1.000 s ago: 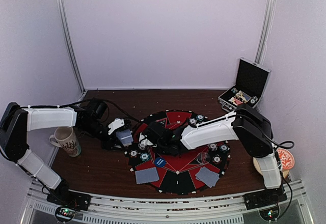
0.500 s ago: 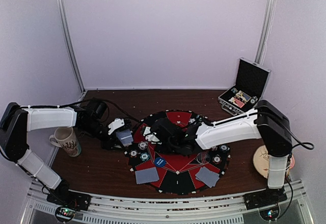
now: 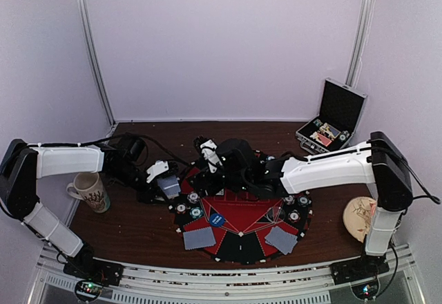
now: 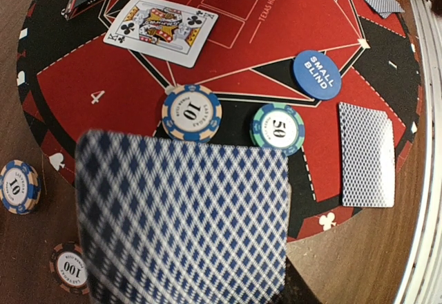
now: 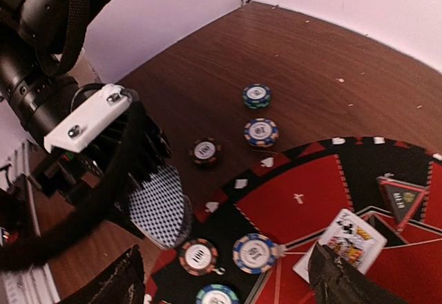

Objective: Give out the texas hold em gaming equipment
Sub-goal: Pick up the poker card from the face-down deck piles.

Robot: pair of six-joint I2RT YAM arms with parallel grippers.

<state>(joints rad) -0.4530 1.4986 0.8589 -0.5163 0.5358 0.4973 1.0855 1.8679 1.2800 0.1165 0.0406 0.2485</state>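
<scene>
- Two hands sit close together. The left hand (image 3: pixel 166 185) is clamped on a blue-backed card (image 4: pixel 183 221) over the left edge of the mat (image 4: pixel 262 14). The right hand (image 5: pixel 226 266) is spread wide and empty over the mat's far-left part.
- Likely trouble: the card hangs near the 10 chip (image 4: pixel 192 112) and 50 chip (image 4: pixel 277 129) on the mat's left side. A low or careless release could nudge them or land across them.
- With both hands crowding that side of the mat, either one reaching inward might clip the other or drag the face-up king (image 4: pixel 160 27).
- A thin card may skid on release and slide off the mat.
- Also on the mat are the blue button (image 4: pixel 316 74) and a dealt card (image 4: pixel 367 155) at its near edge. Loose chips (image 4: pixel 19 186) lie just off its left rim.
- The table (image 3: pixel 138 228) is dark brown wood. A mug (image 3: pixel 90 192) stands well left of the mat and an open case (image 3: pixel 335 121) at the far right.
- Plain pale walls (image 3: pixel 228 41) with metal rails (image 3: pixel 93 48) enclose it.
</scene>
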